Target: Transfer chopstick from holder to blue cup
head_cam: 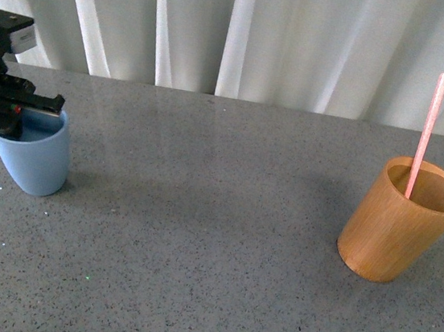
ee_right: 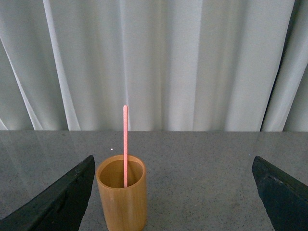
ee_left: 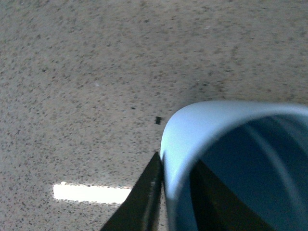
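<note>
At the table's far left stands the light blue cup (head_cam: 38,161), upright, with my left gripper (head_cam: 20,109) shut on its rim. The left wrist view shows the cup's wall (ee_left: 187,130) pinched between one dark finger outside (ee_left: 144,202) and the other inside. At the right stands the orange-brown wooden holder (head_cam: 397,228), and one pale pink chopstick (head_cam: 426,130) leans in it, rising well above the rim. My right gripper (ee_right: 173,192) is open, level with the table. The holder (ee_right: 122,202) and chopstick (ee_right: 125,144) stand ahead of it, close to one finger (ee_right: 62,202). The front view does not show this gripper.
Both cups rest on a grey speckled table (head_cam: 214,230), with a wide bare stretch between them. White curtains (head_cam: 262,33) hang behind the table's far edge.
</note>
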You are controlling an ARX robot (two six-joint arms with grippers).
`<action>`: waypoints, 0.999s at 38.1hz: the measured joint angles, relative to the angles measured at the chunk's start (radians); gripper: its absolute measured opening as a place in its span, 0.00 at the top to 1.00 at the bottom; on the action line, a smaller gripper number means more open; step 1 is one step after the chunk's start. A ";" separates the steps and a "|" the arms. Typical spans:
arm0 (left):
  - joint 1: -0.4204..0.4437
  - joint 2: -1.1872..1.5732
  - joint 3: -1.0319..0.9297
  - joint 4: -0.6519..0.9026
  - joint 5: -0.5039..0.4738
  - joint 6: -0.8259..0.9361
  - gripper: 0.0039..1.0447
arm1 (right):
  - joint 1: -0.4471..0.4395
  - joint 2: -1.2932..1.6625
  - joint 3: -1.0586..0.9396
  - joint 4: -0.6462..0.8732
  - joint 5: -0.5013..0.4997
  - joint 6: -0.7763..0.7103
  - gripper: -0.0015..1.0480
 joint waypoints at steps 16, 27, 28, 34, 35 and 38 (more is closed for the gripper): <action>-0.062 -0.064 -0.024 -0.006 -0.042 0.133 0.97 | 0.000 0.000 0.000 0.000 0.000 0.000 0.10; -0.154 -0.203 -0.037 -0.076 0.022 0.220 0.97 | 0.000 0.000 0.000 0.000 0.000 0.000 0.10; -0.172 -0.216 -0.037 -0.084 0.028 0.230 0.97 | 0.000 0.000 0.000 0.000 0.000 0.000 0.10; -0.289 -0.250 -0.037 -0.111 0.064 0.254 0.97 | 0.000 0.000 0.000 0.000 0.000 0.000 0.10; -0.311 -0.250 -0.037 -0.111 0.069 0.253 0.97 | 0.000 0.000 0.000 0.000 0.000 0.000 0.10; -0.397 -0.220 -0.037 -0.105 0.077 0.238 0.97 | 0.000 0.000 0.000 0.000 0.000 0.000 0.10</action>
